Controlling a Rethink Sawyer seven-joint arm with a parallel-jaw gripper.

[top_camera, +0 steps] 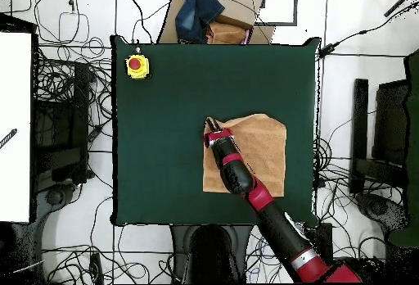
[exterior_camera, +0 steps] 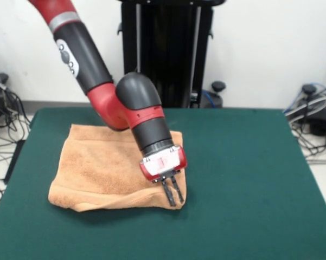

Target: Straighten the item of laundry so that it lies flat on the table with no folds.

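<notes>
Towel (exterior_camera: pixel 106 168) is lying on the green table (exterior_camera: pixel 249 179), left of centre in the front view, folded over on itself; its near edge is showing a doubled, rolled hem. Far edge is sitting close to the table's back side.

Gripper (exterior_camera: pixel 173 196) is reaching down at the towel's near right corner, fingers (exterior_camera: pixel 167 194) narrow, only a slim gap between them, tips touching or pressing the cloth. Cannot tell whether fabric is pinched between them.

Red and black arm (exterior_camera: pixel 135 108) is crossing over the towel from the far left.

Overhead: gripper (top_camera: pixel 211 126) is sitting at a towel (top_camera: pixel 258 147) corner; yellow box with a red button (top_camera: pixel 137 65) is standing well apart, at a table (top_camera: pixel 164 151) corner.
</notes>
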